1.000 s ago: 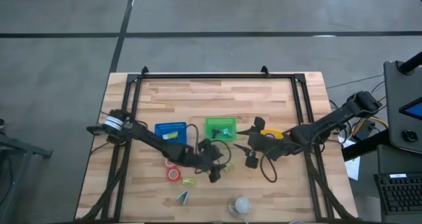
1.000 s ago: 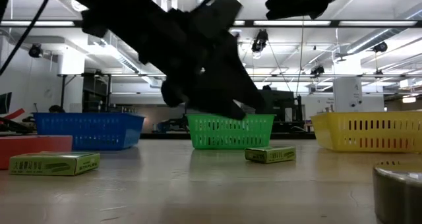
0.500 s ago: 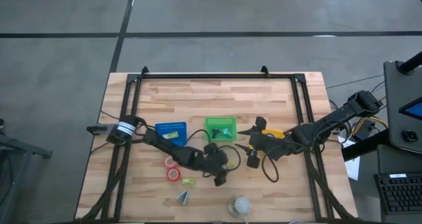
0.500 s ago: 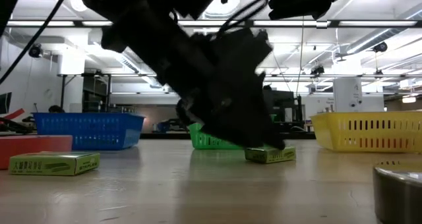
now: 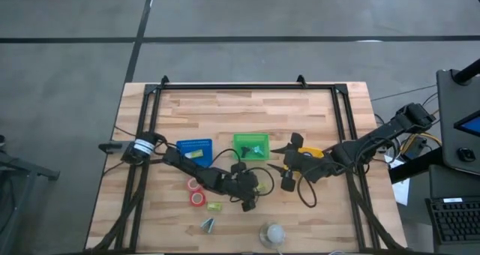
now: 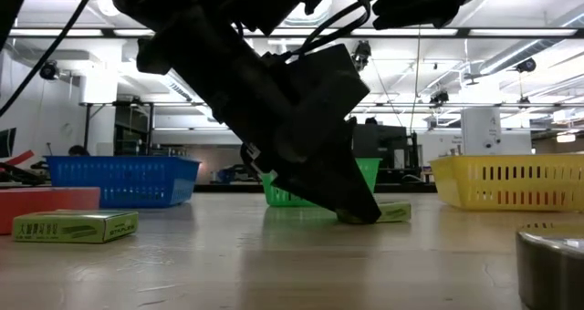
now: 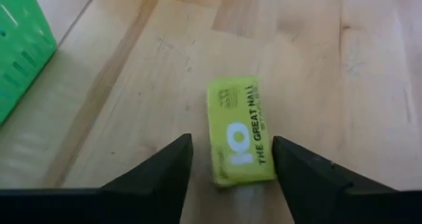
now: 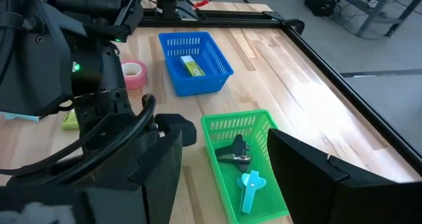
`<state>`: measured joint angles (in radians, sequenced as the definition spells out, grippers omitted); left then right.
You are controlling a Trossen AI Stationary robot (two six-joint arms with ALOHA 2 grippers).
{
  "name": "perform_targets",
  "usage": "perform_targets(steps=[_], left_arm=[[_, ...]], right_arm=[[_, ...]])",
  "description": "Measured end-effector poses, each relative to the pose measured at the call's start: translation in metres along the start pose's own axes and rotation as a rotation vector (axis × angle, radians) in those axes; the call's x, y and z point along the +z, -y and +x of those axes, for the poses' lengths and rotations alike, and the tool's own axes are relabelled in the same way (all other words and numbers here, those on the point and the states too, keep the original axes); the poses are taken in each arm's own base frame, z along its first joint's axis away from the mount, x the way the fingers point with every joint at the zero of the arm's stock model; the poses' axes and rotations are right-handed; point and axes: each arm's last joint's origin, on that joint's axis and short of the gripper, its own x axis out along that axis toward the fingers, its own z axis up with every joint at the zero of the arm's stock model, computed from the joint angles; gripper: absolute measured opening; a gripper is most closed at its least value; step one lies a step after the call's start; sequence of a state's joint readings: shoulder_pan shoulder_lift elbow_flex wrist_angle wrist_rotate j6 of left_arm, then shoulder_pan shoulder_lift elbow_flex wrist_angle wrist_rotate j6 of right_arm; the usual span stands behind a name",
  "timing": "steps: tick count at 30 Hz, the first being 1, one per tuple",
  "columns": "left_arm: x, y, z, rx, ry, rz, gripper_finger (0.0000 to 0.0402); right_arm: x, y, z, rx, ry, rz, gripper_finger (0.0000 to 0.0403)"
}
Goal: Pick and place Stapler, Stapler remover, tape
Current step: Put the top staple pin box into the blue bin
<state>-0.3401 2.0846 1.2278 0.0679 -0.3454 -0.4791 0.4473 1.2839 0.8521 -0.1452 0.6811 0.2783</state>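
Note:
My left gripper point(image 5: 251, 198) is low over the table, just on the near side of the green basket point(image 5: 251, 146). It is open, one finger on either side of a yellow-green staple box point(image 7: 240, 131) that lies flat on the wood. In the left wrist view point(image 7: 232, 143) the box runs lengthwise between the fingers. My right gripper point(image 5: 281, 159) hovers open to the right of the green basket. Two red tape rolls point(image 5: 195, 191) lie flat left of the left gripper. The dark blue roll is out of view.
The green basket point(image 8: 264, 128) holds a black staple remover point(image 8: 234, 151) and a blue one point(image 8: 250, 186). The blue basket point(image 5: 195, 148) holds another yellow-green box point(image 8: 191, 66). A yellow basket point(image 6: 511, 180) sits under the right arm. A second box point(image 5: 215, 207), a small teal object point(image 5: 208, 225) and a white ball point(image 5: 274, 233) lie near the near edge.
My left gripper has moved toward the table's right and come down onto the table at the staple box, which now lies between its fingers. The box and the right arm have kept still.

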Motion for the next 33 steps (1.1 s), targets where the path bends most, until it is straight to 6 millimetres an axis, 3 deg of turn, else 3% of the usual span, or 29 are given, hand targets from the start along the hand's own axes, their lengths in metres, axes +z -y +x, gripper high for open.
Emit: perform_targets(steps=[10,15,18,21,27,33], left_arm=[[0.0,-0.001,-0.001,0.002,-0.007,0.043,0.0113],[0.003,-0.001,-0.007,-0.016,-0.016,0.061,0.0114],[0.006,-0.002,-0.016,-0.008,-0.05,0.098,0.0135],[0.01,-0.005,-0.03,0.009,-0.088,0.116,0.0144],[0.014,-0.011,-0.061,0.065,-0.189,0.133,0.0112],[0.019,-0.017,-0.091,0.111,-0.243,0.167,0.0122]], right_arm=[[-0.002,0.0,0.0,-0.001,-0.004,0.003,0.0219],[-0.002,0.0,0.0,-0.001,-0.005,0.003,0.0219],[-0.003,0.0,0.001,-0.002,-0.007,0.001,0.0219],[-0.005,0.0,0.001,-0.003,-0.01,0.002,0.0219],[-0.009,0.001,0.002,-0.006,-0.021,0.018,0.0219],[-0.013,0.001,0.003,-0.009,-0.03,0.031,0.0219]])
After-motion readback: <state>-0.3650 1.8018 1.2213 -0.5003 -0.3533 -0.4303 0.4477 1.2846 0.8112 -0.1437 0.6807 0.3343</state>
